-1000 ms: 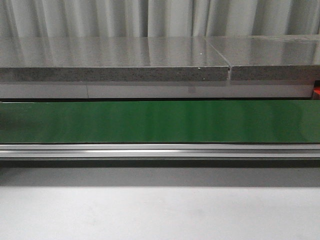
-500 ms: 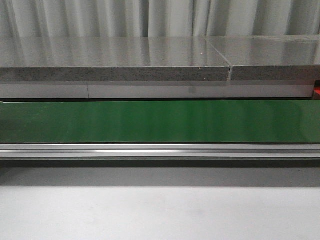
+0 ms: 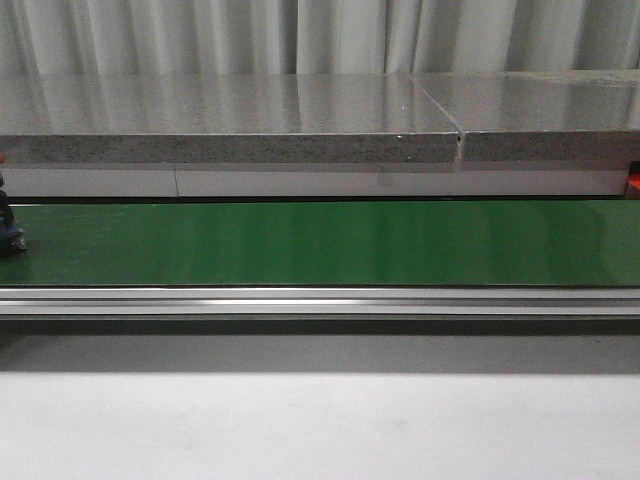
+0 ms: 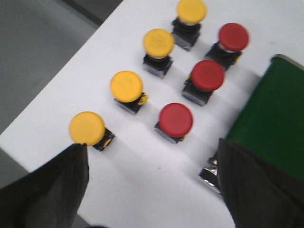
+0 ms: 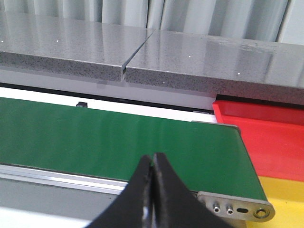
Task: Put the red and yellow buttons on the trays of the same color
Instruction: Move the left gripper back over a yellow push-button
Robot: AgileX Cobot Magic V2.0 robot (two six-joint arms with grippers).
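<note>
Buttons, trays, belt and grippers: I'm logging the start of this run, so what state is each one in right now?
Yellow buttons: four, upright on the white table, untouched.
Red buttons: three, upright beside them, untouched.
Left gripper: open, above the buttons, holding nothing.
Right gripper: shut, empty.
Green belt: bare except a dark object at its left end.
Red tray: empty where visible.
Yellow tray: empty where visible.

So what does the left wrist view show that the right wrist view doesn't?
Only the left wrist view shows the buttons: four yellow buttons and three red buttons standing on the white table, framed by the wide-open left fingers. Only the right wrist view shows the red tray, the yellow tray beside it, the grey slabs behind, and the right fingers pressed shut on nothing. Both show the green conveyor belt.
</note>
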